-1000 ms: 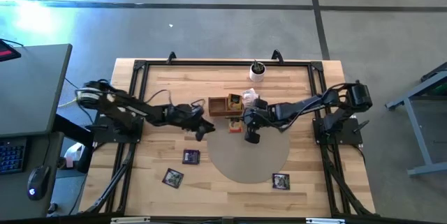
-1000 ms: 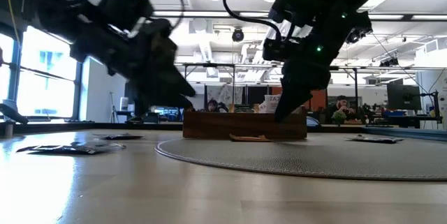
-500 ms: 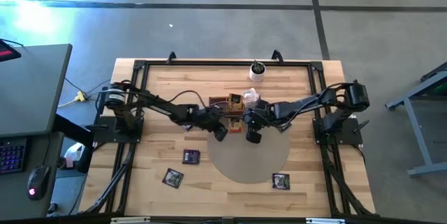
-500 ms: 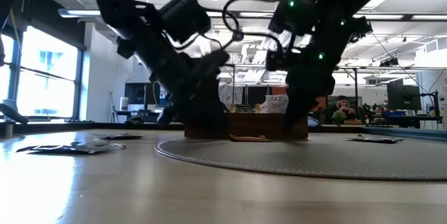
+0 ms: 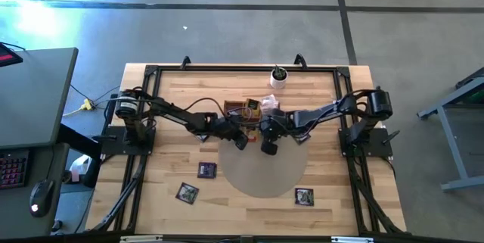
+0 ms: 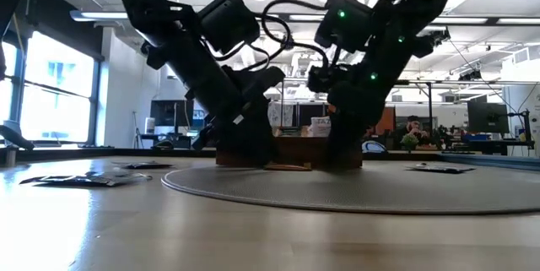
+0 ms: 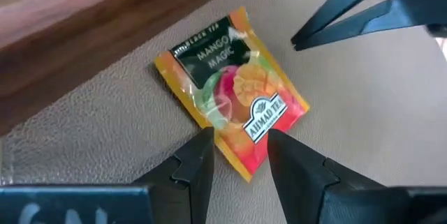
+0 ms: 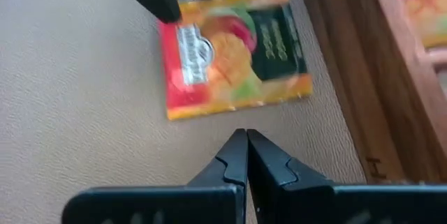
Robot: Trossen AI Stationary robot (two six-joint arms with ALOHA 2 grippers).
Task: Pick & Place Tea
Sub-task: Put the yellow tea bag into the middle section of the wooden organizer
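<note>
Tea sachet is lying flat on the mat beside the wooden box; left gripper is straddling one corner, open, needing a low square pinch, while right gripper is hovering shut.

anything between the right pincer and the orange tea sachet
No. Right wrist view: only bare mat separates the shut right pincer from the orange sachet.

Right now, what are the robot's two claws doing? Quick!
Left gripper: open, fingers on either side of the orange tea sachet, not gripping it.
Right gripper: shut, holding nothing, beside that sachet.
</note>
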